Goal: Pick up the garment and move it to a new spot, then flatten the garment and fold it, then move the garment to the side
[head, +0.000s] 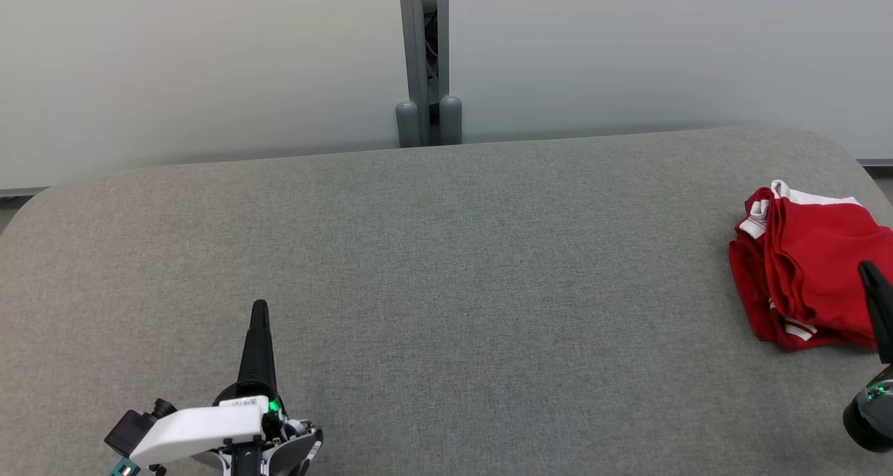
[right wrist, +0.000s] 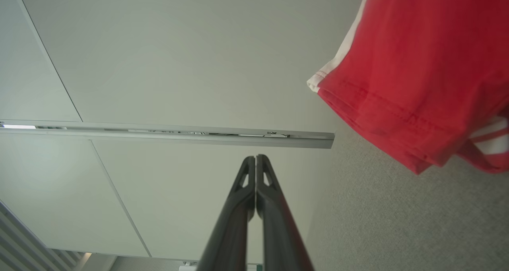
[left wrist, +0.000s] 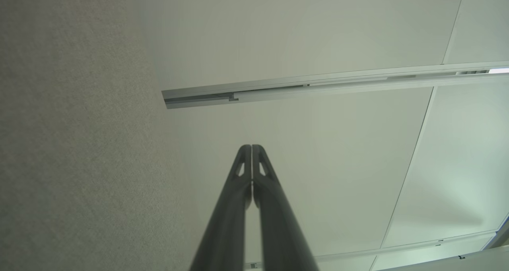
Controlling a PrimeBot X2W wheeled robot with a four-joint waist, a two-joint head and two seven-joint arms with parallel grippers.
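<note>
While the garment (head: 809, 266) is seen bunched at the right edge of the desk (head: 446, 253), the left end effector (head: 259, 308) and right end effector (head: 867, 268) are noted clenched, empty.

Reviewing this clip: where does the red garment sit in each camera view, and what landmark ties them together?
Head view: red garment heaped at the table's far right edge.
Left wrist view: table on the left, wall beyond the shut left gripper.
Right wrist view: garment in the upper right corner, on the table.
Shared landmark: the metal wall post, a pale rail in both wrist views.
</note>
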